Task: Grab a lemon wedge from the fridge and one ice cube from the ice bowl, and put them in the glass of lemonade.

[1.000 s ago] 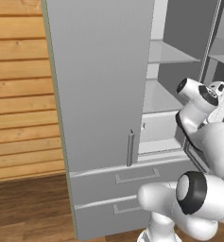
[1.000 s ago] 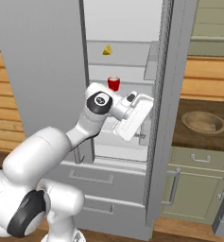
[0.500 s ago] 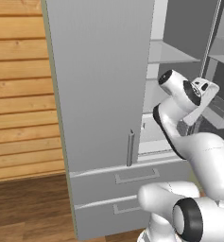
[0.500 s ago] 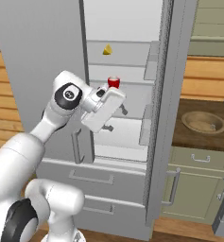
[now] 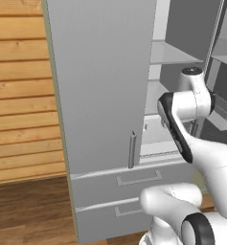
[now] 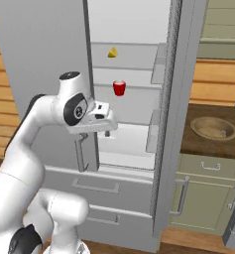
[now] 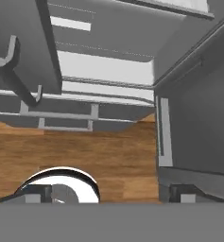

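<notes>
In front of the fridge (image 6: 134,74), whose right door stands swung wide, the white shelves lie open to reach. The lemon wedge (image 6: 112,51) sits on an upper shelf, with a small red cup (image 6: 119,88) on the shelf below it. The gripper (image 6: 107,132) hangs by the left door's edge, just above the vertical bar handle (image 6: 80,154) and below the cup's shelf; its jaws are spread wide and hold nothing. Open air lies between the hand and the shelves. Right of the fridge, the ice bowl (image 6: 213,127) rests on a dark counter (image 6: 198,144). Compared with a second ago, the arm has swung left, away from the right door, and the jaws have widened. No writing is legible anywhere.
</notes>
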Motion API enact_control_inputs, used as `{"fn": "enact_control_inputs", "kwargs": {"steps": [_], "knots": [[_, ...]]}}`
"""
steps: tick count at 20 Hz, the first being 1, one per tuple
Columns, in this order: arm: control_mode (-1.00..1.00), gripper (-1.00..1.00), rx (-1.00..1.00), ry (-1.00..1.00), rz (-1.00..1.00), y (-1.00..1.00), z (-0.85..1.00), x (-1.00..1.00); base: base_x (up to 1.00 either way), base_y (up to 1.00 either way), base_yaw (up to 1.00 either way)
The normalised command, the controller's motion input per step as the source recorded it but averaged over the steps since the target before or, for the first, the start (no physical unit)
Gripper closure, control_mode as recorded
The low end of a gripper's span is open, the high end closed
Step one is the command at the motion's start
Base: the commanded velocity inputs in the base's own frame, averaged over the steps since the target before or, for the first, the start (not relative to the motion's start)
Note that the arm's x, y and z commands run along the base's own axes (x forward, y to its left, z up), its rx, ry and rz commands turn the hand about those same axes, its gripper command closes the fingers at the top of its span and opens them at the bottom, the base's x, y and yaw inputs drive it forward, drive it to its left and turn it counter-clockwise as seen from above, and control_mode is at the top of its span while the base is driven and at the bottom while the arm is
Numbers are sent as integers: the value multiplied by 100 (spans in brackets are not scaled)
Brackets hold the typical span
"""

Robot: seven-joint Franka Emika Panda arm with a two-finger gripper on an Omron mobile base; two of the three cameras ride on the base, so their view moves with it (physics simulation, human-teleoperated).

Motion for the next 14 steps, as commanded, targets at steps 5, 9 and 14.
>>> {"fn": "enact_control_inputs", "kwargs": {"steps": [5,9,14], "knots": [[-100,-100,48,-17,0,77,-57,-20,0,0,0],[-100,-100,-1,-29,2,67,-8,-42,0,0,0],[-100,-100,-12,-9,-1,64,-14,39,0,0,0]]}}
